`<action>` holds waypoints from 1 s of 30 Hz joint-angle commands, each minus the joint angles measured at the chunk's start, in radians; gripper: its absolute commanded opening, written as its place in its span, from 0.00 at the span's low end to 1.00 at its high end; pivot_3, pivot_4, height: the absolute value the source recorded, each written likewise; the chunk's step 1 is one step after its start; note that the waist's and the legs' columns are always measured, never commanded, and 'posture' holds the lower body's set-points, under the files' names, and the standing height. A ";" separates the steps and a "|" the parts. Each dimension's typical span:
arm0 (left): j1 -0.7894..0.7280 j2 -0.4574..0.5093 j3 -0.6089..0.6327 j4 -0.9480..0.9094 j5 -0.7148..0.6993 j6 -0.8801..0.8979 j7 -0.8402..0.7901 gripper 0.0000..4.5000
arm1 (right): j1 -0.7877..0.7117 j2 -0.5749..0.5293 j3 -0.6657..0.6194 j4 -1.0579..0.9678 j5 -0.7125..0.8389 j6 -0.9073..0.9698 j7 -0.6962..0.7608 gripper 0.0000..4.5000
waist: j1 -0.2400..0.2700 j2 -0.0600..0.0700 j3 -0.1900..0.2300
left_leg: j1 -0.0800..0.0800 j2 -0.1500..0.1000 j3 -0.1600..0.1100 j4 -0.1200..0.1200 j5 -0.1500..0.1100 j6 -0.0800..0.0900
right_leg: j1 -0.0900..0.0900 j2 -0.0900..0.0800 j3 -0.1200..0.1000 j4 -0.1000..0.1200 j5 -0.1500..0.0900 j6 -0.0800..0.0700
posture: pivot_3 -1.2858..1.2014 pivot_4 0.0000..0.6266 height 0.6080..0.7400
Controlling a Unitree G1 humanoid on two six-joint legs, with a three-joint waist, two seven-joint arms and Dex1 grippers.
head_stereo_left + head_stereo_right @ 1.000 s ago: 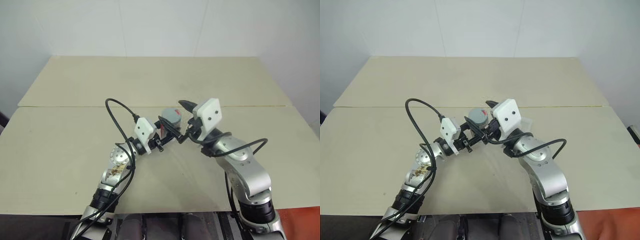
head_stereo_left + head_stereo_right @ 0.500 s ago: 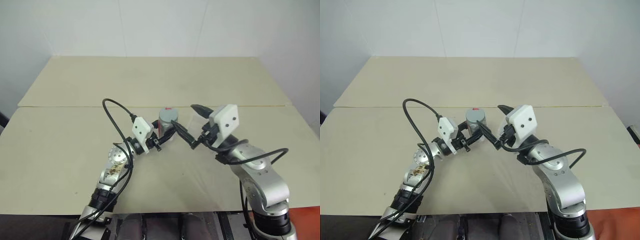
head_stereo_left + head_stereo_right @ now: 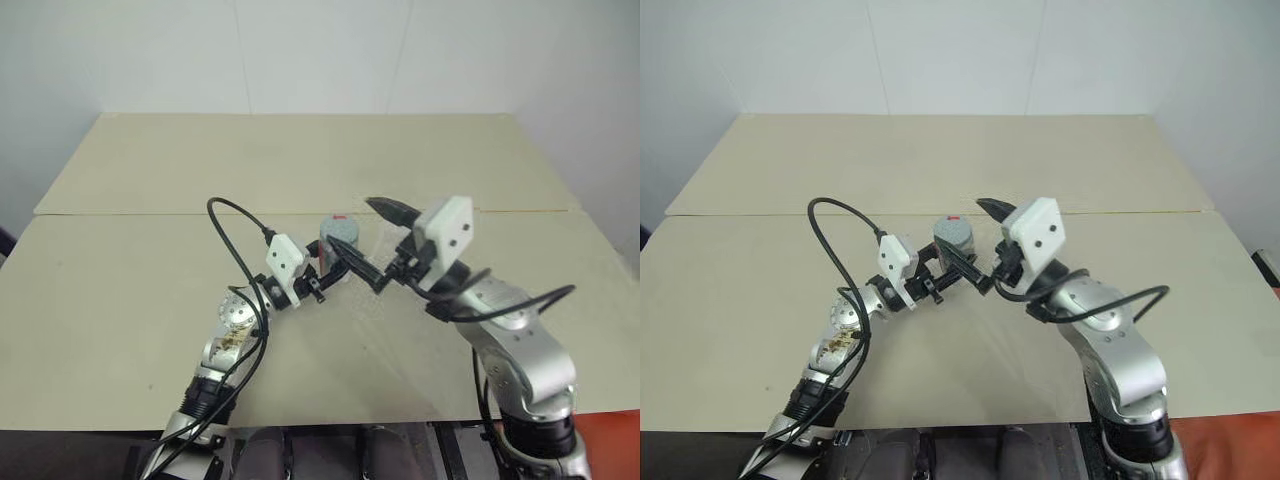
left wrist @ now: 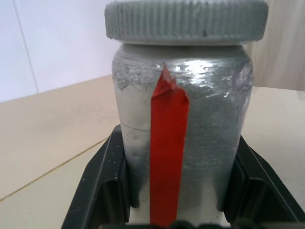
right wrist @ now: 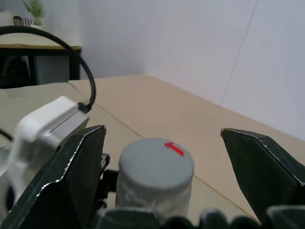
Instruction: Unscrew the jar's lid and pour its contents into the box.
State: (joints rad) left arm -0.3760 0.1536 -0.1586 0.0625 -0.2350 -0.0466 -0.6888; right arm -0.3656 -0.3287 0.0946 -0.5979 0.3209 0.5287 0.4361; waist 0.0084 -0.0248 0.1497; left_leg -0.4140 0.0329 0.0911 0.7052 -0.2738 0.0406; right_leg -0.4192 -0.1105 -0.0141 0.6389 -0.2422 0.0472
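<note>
The silvery jar with a red strip down its side is held a little above the table, upright, and my left gripper is shut on its body. Its black fingers press on both sides. The ribbed grey lid sits on the jar, with a short red mark on top. My right gripper is open, one finger on each side of the lid with gaps between. The contents are hidden inside the jar. The box is partly hidden.
The beige table has a seam running across it just behind the jar. A black cable loops up from my left wrist. A white wall stands behind the table's far edge.
My right gripper drew away from the lid to the right, then swung back and now straddles it again, staying open throughout. The left gripper and the jar kept still.
</note>
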 commanded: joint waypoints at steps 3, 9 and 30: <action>-0.010 -0.001 -0.002 -0.035 0.001 -0.027 -0.003 0.44 | -0.061 0.046 0.031 0.073 -0.049 -0.075 -0.020 1.00 | 0.001 0.000 0.000 | 0.000 0.000 0.000 0.000 0.001 -0.003 | 0.000 0.000 0.000 -0.001 0.000 0.000 | 0.52 0.24 1.00; -0.011 -0.003 -0.001 -0.034 0.005 -0.032 0.002 0.44 | -0.078 0.075 0.048 0.137 -0.084 -0.119 -0.020 1.00 | 0.001 0.000 0.000 | -0.001 0.000 0.000 0.000 0.002 -0.003 | 0.000 0.000 0.000 -0.001 0.000 0.000 | 0.52 0.24 1.00; -0.011 0.012 0.014 -0.022 0.000 -0.036 0.005 0.44 | 0.057 -0.028 -0.067 0.012 -0.018 -0.076 -0.005 1.00 | 0.001 0.000 0.000 | 0.000 0.000 0.000 0.000 0.000 -0.001 | 0.000 0.000 0.000 0.000 0.000 0.000 | 0.52 0.24 1.00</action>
State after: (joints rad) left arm -0.3744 0.1669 -0.1534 0.0635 -0.2316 -0.0487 -0.6785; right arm -0.3100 -0.3428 0.0844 -0.5526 0.2979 0.4500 0.4418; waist 0.0095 -0.0248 0.1498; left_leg -0.4145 0.0332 0.0913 0.7052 -0.2735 0.0400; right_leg -0.4193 -0.1105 -0.0142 0.6383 -0.2422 0.0472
